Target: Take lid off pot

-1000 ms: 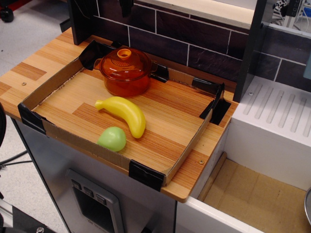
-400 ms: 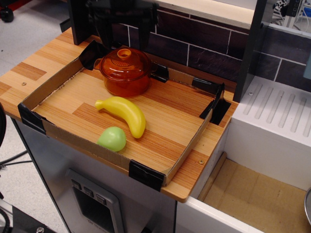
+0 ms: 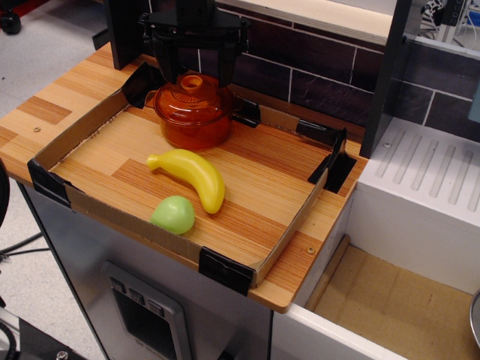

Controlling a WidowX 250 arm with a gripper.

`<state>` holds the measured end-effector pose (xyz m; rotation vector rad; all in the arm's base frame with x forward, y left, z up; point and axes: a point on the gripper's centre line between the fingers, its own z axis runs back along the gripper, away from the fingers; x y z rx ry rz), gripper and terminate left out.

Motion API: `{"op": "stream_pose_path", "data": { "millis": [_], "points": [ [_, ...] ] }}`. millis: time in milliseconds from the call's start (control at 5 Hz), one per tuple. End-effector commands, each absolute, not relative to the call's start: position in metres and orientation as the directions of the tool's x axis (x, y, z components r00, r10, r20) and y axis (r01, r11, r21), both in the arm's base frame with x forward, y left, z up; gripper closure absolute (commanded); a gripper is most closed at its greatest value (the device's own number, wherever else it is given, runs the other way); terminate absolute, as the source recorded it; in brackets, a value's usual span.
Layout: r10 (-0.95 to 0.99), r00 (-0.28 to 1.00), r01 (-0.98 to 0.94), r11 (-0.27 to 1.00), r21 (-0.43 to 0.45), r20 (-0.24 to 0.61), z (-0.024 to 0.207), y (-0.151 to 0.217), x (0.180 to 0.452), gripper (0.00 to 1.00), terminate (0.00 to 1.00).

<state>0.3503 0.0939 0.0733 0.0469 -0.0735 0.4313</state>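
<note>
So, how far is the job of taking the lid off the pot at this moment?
Nothing is finished: the lid sits closed on the pot. In hand: the gripper hangs open above the pot, one finger on each side of the lid's knob, not gripping. Left: closing on the knob, lifting the lid, setting it down.

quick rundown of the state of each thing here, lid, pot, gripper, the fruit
lid: on the pot, knob up, not gripped
pot: upright, closed, at the back of the tray
gripper: open, fingers either side of the knob, above the lid
banana: lying flat mid-tray, untouched
green fruit: resting near the front edge, close by the banana
tray: cardboard, flat on the counter
</note>
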Motion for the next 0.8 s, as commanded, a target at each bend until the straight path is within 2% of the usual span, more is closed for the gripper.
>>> {"op": "stream_pose_path", "data": {
  "millis": [0,400,600],
  "points": [
    [0.424,0.897,-0.430,0.903,0.023,0.123,0.086,0.105,0.351,0.00,0.00],
    [0.412,0.905,-0.419,0.907,0.049,0.112,0.074,0.102,0.345,0.00,0.00],
    [0.422,0.901,-0.429,0.902,0.056,0.105,0.067,0.099,0.343,1.00,0.00]
  ]
}}
